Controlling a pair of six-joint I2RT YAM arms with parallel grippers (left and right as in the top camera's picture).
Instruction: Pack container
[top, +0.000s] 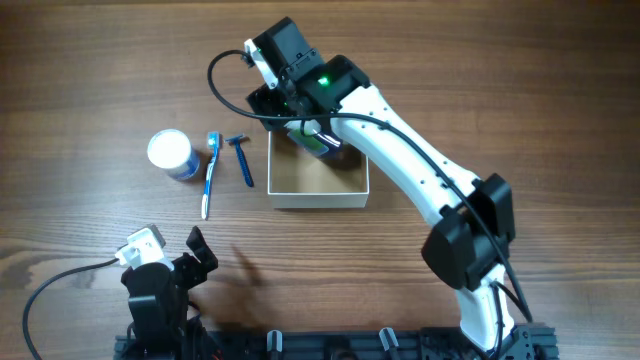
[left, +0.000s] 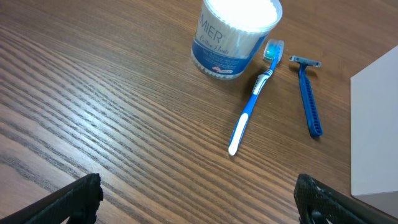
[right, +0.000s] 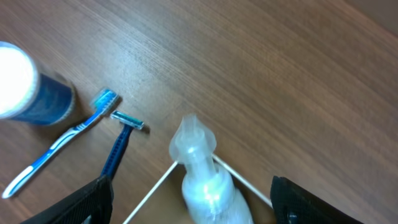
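The container (top: 318, 200) is seen mid-table, just right of the razor (top: 241, 159) and toothbrush (top: 210, 175). The right gripper (right: 189, 193) is positioned over its far left corner, jaws spread wide, with a clear bottle (right: 198, 149) framed between them, untouched. The left gripper (left: 198, 186) is seen at the near edge, jaws wide apart, nothing held.

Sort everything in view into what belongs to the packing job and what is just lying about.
Belongs to the job:
container
clear bottle, in the container under the open right gripper
cotton swab jar, toothbrush, razor: probably next to pack

Just lying about:
black cable
left gripper, open and holding nothing
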